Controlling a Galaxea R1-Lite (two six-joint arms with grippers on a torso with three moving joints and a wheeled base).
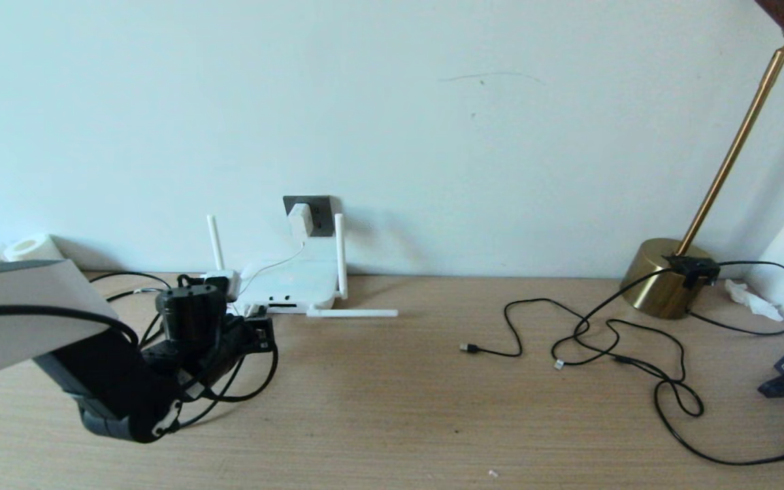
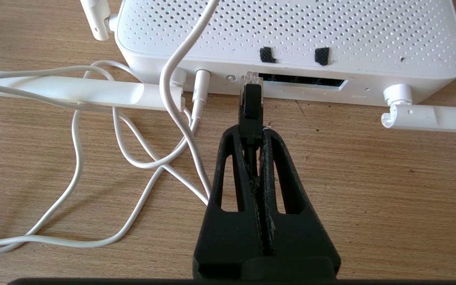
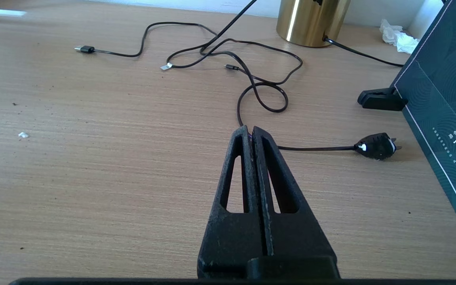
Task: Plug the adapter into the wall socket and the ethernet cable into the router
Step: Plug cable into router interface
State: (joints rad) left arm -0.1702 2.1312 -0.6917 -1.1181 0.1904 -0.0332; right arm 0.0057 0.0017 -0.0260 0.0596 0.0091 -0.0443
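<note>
White plastic made up the flat, perforated router [image 2: 287, 35], which lay on the wooden table [image 1: 392, 408] against the wall, its stick antennas partly cut off in the left wrist view. Above it, in the head view, the small white cube adapter [image 1: 300, 219] was seen seated in the dark grey square wall socket [image 1: 317, 204], so that half of the task was judged done.

The left hand [image 2: 251, 132] was clamped together on the black plug of the thin black ethernet cable [image 2: 250, 103], whose clear tip was held just in front of the dark row of ports [image 2: 303, 81], at its near end and not yet pushed in. Insertion was judged to be the step in hand; a straight forward push, with the plug squared to one opening, was judged to be called for next.

The right hand [image 3: 251, 130] was shown with fingers together and nothing gripped, low over bare table near loose black cords [image 3: 259, 91], idle.

Individual port openings could not be made out, and whether the plug tip touched the router could not be told.
</note>
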